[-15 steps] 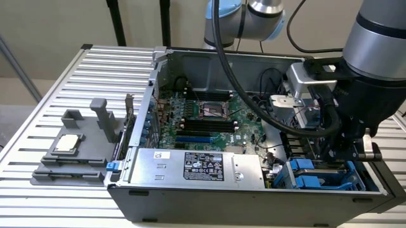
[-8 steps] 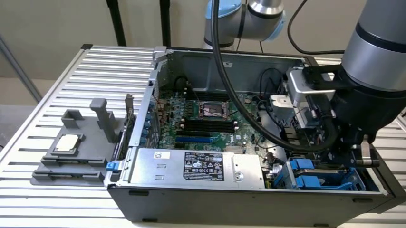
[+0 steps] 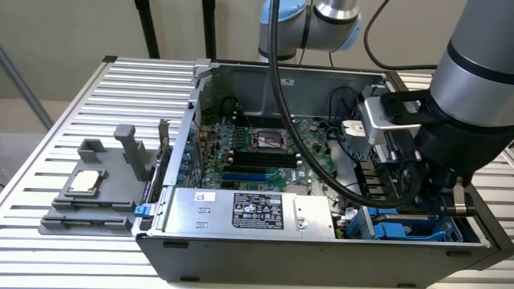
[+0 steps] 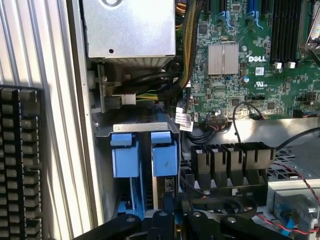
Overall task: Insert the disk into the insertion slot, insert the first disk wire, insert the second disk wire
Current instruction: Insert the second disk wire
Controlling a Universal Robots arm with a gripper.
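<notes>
The gripper (image 4: 175, 212) shows as black linkage right under the wrist camera, down inside the dark grey computer case (image 3: 321, 256) and just above the drive bays; it is clamped nearly shut. Directly beyond it the disk (image 4: 165, 184) stands on edge in the insertion slot (image 4: 145, 129), a thin strip of its labelled side showing beneath the bright blue tab of its carrier (image 4: 164, 152). A second blue tab (image 4: 125, 156) sits in the bay just beside it. Whether the gripper touches the disk cannot be made out. Past the bay runs a bundle of black and yellow wires (image 4: 170, 90) toward the silver power-supply box (image 4: 130, 27), and the green motherboard (image 4: 250, 60) lies next to them with a small ribbed heat sink (image 4: 223, 57). In the exterior view the robot arm (image 3: 473, 90) reaches down into the case at the corner on that view's right, where the blue carriers (image 3: 401, 232) show, next to the power-supply box with its black label. The case lies open on a slatted metal table (image 3: 72, 96), and a grey fixture (image 3: 88, 198) holding a processor chip (image 3: 85, 182) rests on the table to the exterior view's left
</notes>
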